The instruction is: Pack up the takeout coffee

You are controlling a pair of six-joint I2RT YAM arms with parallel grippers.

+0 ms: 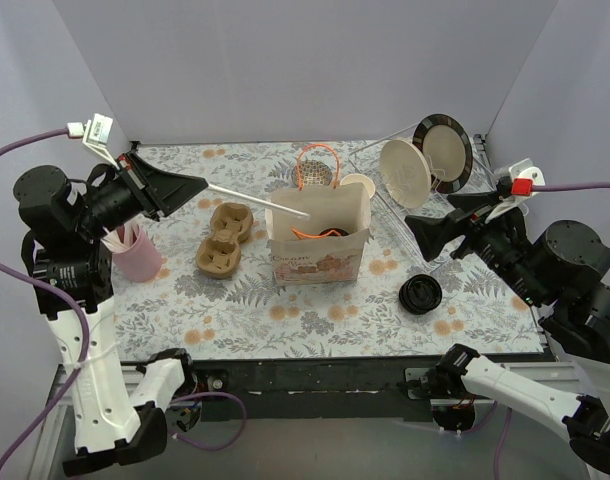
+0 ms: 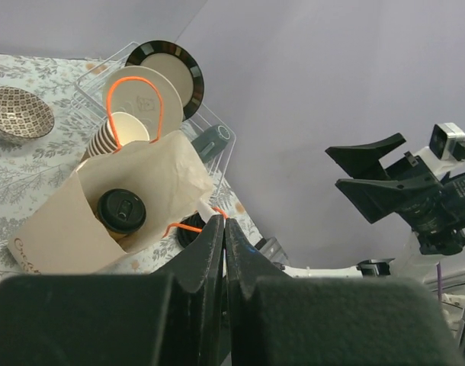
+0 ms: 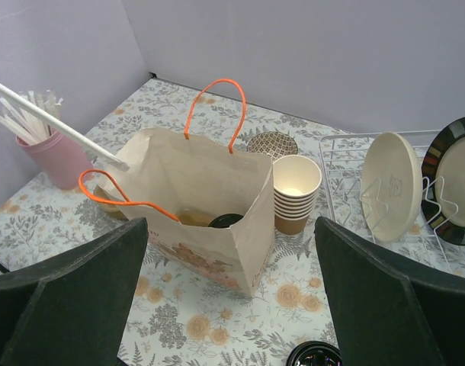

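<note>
The takeout coffee (image 2: 121, 210), a brown cup with a black lid, stands inside the open paper bag (image 1: 320, 255) with orange handles. Its lid also shows in the right wrist view (image 3: 227, 220). My left gripper (image 1: 198, 186) is shut on a long white straw (image 1: 255, 199) whose far end reaches over the bag's mouth. In the left wrist view the jaws (image 2: 223, 221) are closed, with the straw (image 2: 206, 207) poking out past the tips. My right gripper (image 1: 417, 238) is open and empty, to the right of the bag and aimed at it (image 3: 231, 223).
A pink cup of straws (image 1: 135, 250) and a cardboard cup carrier (image 1: 223, 240) sit left of the bag. Behind it are a stack of lidless cups (image 3: 296, 194) and a patterned bowl (image 3: 271, 143). A dish rack with plates (image 1: 435, 160) stands back right. A loose black lid (image 1: 421, 294) lies front right.
</note>
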